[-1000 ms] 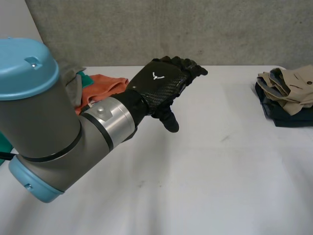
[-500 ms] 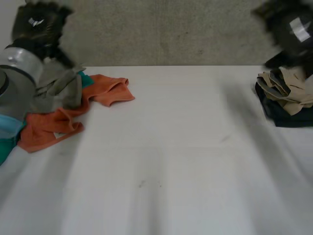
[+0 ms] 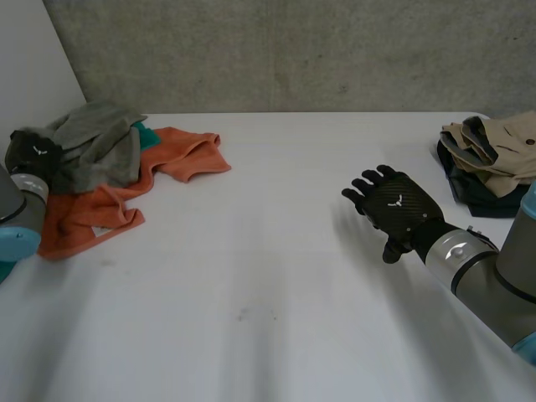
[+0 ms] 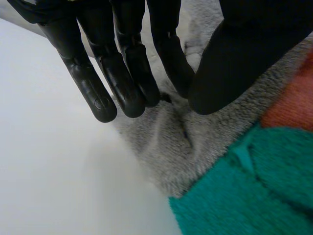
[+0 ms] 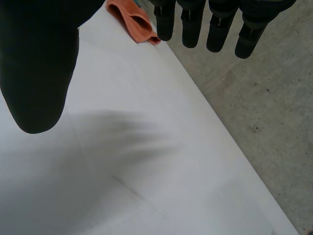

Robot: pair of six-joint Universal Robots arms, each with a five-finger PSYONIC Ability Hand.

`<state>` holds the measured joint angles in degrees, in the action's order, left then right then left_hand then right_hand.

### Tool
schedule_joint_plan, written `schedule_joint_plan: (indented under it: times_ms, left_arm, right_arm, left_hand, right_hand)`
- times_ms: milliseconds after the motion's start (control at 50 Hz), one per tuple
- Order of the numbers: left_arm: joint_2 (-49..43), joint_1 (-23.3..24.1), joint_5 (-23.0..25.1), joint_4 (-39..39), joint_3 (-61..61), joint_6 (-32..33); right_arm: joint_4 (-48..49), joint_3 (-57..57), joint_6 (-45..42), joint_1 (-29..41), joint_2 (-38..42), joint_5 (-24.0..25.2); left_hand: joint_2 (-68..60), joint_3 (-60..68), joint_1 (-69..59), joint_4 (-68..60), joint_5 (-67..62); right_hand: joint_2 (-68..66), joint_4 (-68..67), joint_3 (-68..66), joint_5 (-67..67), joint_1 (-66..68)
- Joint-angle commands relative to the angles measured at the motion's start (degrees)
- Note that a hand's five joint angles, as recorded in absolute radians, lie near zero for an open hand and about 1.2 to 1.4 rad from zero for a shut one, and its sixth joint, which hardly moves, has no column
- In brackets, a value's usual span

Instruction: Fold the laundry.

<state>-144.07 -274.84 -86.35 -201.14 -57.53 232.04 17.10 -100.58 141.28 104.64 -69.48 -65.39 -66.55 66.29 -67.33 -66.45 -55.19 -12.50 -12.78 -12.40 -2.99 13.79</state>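
Two lots of laundry lie on the white table (image 3: 276,276) as I watch from my station. At the left is a loose heap: a grey fleecy towel (image 3: 100,142) on top, a teal terry cloth (image 3: 147,134) peeking out beside it, and a rumpled orange cloth (image 3: 172,155) spread beneath and out toward the middle. At the far right edge is a folded stack, a beige garment (image 3: 498,138) lying on a dark navy garment (image 3: 490,201). My left hand (image 3: 33,157) rests on the left end of the heap. Its wrist camera shows the fingers (image 4: 122,83) held close side by side with the thumb (image 4: 230,68) set against them, pinching a small pucker of the grey fleecy towel. The teal terry cloth lies just beside the thumb, with a sliver of orange past it. My right hand (image 3: 394,205) hangs over bare table, apart from both lots and nearer the folded stack. Its fingers are straight and slightly spread, the thumb held wide, holding nothing. Its wrist camera looks past the fingertips (image 5: 190,29) to a corner of the rumpled orange cloth. On the back of each hand I can make out a small white Y-shaped emblem (image 3: 399,199).
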Motion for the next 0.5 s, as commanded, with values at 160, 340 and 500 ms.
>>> schedule_joint_plan:
  times_ms: [160,340,500]
  left_arm:
    - [20.8,12.9,-1.6,-6.8,-10.5,-18.6]
    - [21.4,12.6,3.5,-5.8,-9.9,-26.7]
    - [11.4,2.9,9.7,9.6,-3.1,-21.5]
  right_arm:
    - [0.9,-0.1,1.5,-0.3,-0.6,-1.2]
    - [0.9,-0.3,1.9,-0.8,-0.5,-2.8]
    - [1.0,-0.2,1.9,-0.8,-0.4,-2.5]
  left_hand:
    - [-13.4,13.7,-12.7,-13.6,-14.8]
    - [33.0,-32.7,33.8,32.9,31.6]
    - [37.7,-37.4,38.4,37.6,36.3]
  right_hand:
    - [2.5,2.8,2.4,3.0,-3.8]
    - [2.5,2.8,2.4,3.0,-3.8]
    - [2.5,2.8,2.4,3.0,-3.8]
